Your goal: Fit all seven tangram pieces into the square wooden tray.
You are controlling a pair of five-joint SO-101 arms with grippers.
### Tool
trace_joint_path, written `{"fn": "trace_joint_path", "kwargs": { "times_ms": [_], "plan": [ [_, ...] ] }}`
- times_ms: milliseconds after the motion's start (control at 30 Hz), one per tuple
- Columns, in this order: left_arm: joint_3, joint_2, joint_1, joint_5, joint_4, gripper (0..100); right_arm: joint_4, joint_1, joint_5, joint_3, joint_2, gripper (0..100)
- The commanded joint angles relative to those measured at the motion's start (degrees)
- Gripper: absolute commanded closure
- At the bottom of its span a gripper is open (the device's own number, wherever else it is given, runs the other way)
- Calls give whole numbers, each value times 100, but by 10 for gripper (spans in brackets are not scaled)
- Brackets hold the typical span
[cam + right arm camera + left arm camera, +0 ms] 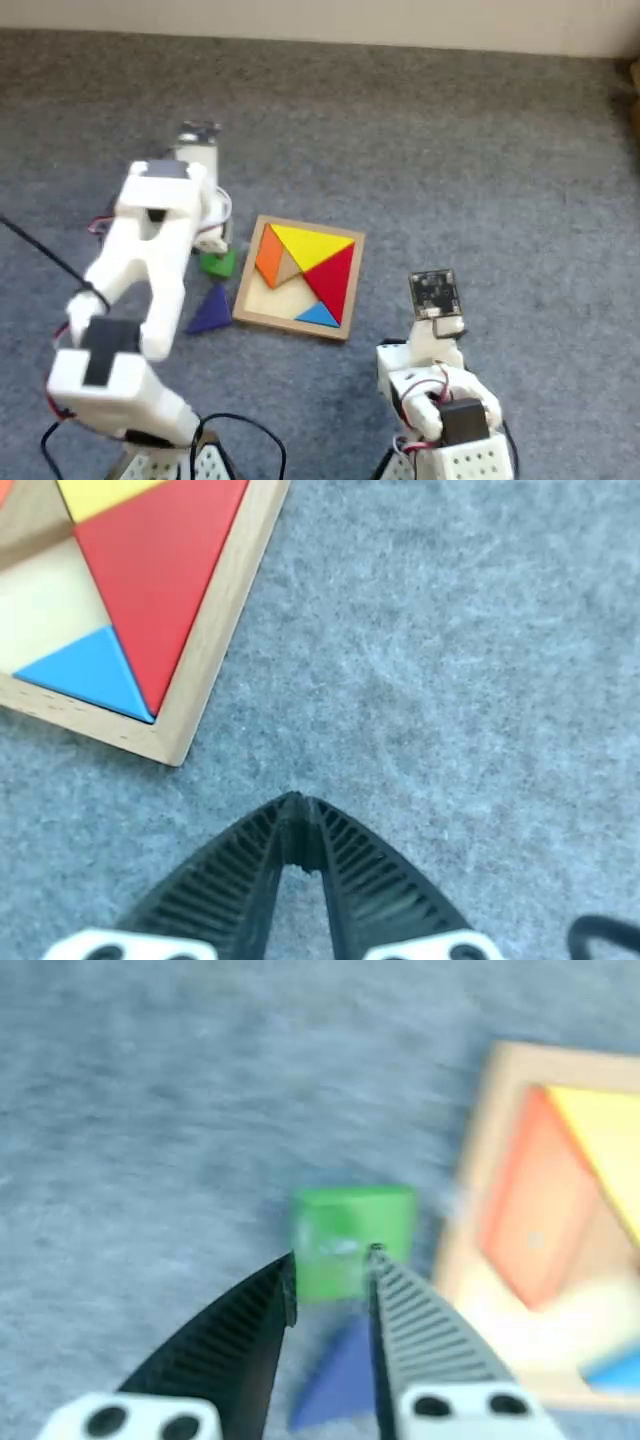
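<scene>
The square wooden tray [247, 285] lies mid-table and holds an orange piece [268, 256], a yellow triangle [310, 245], a red triangle [336, 280] and a light blue triangle [318, 315]. Left of the tray, a green square [218, 264] and a dark blue triangle [210, 310] lie on the carpet. My left gripper [332, 1268] is open, its fingertips right at the near edge of the green square [352, 1228]; the dark blue triangle [335, 1380] shows under its fingers. My right gripper [300, 825] is shut with nothing in it, over bare carpet just off a tray corner [175, 745].
Grey carpet covers the whole table. The left arm's white body [150, 260] stretches along the left side, the right arm [437, 340] sits folded near the front right. Cables trail by both bases. Bare wood [275, 295] shows inside the tray.
</scene>
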Motion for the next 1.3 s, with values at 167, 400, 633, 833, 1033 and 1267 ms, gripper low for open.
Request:
{"fn": "trace_joint_path", "kwargs": {
  "times_ms": [167,400,633,833,1033,1267],
  "plan": [
    [1156,-1446,866,-387,-730,897,22,-391,53,646,-101,988],
    [1253,-1701,-84,-334,-712,770,22,-409,53,646,-101,988],
    [1191,-945,-505,-387,-756,705,22,-409,53,646,-101,988],
    [312,303,-532,-615,-721,707,22,-409,53,646,-101,988],
    [-840,1323,-505,-589,-88,714,22,-418,53,646,-101,988],
    [-1622,2053,-347,-633,466,856,22,-418,53,646,-101,988]
  ]
}}
